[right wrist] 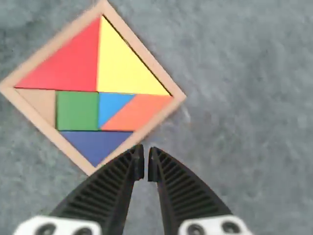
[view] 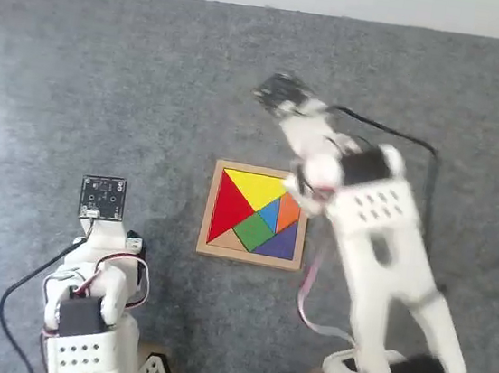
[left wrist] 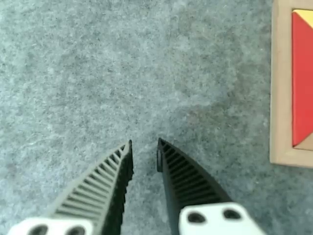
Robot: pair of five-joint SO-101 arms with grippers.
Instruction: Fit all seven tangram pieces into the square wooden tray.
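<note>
Tray [view: 250, 258] mid-table; tan corner [view: 217, 240] at its 7 o'clock looks unfilled. My right gripper [right wrist: 145, 161] is nearly closed and empty at tray's 3 o'clock. Left gripper [left wrist: 144, 147] slightly parted, empty, 8 o'clock. Risk: if right dips, tips could nudge tray and jolt pcs [view: 257, 195] loose.

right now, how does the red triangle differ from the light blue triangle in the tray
The red triangle is much larger than the light blue triangle. Red runs along the tray rim; light blue sits inside, between the green square and the orange piece. Both lie flat in the tray.
</note>
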